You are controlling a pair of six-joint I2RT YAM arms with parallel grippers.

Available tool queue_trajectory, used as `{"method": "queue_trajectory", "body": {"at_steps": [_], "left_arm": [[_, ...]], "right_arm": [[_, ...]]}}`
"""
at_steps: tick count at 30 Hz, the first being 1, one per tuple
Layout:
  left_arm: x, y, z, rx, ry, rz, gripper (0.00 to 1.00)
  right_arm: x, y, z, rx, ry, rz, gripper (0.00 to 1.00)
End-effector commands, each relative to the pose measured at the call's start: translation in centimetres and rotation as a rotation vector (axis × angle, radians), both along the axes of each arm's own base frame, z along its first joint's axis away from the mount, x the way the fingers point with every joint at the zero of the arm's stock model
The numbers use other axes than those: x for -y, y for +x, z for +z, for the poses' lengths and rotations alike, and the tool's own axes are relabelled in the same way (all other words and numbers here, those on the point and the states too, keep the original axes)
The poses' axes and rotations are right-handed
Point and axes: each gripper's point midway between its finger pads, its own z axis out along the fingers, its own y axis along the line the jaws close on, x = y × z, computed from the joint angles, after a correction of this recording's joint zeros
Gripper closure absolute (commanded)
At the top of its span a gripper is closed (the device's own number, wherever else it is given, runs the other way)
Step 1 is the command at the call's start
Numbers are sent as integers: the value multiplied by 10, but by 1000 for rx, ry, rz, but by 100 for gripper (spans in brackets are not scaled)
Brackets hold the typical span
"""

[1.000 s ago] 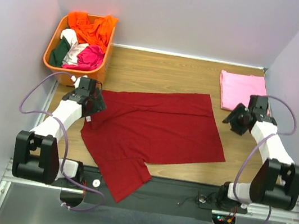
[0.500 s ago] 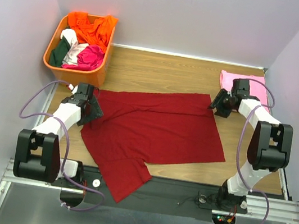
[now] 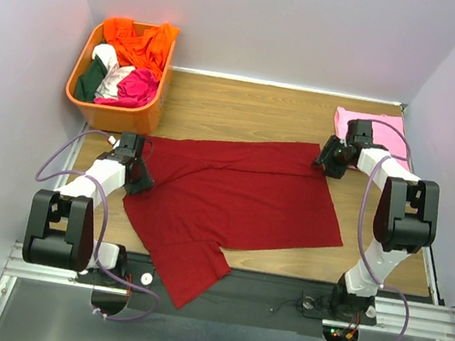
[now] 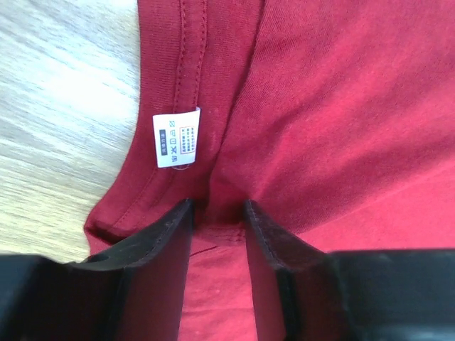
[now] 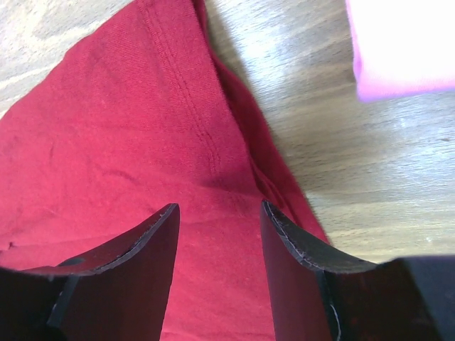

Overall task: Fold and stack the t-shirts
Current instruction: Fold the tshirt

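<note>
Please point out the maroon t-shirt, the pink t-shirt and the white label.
maroon t-shirt (image 3: 240, 198): top view, middle of its body.
pink t-shirt (image 5: 405, 42): right wrist view, near its edge.
white label (image 4: 176, 137): left wrist view, its middle.

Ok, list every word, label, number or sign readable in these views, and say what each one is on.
White label at the collar of the maroon t-shirt: a row of small symbols and a block of tiny print, all too small and blurred to read.
Nothing else in any view carries readable text.
</note>
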Motion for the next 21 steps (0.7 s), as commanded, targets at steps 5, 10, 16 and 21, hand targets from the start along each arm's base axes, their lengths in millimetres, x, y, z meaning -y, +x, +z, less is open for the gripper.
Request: {"method": "queue_trajectory", "body": {"at_steps": [5,10,16,21], "left_arm": [[1,4,8,28,-4,-13,73],[1,7,15,46,-2,-15,87],[4,11,28,69,-14,-27,100],[2,16,41,95,-2,-33,100]], "right_arm": [[4,17,12,67,-28,-21,45],[5,17,13,71,-41,-23,46],[7,17,8,59,-45,-30,47],[5,16,5,50,-33,-29,49]]}}
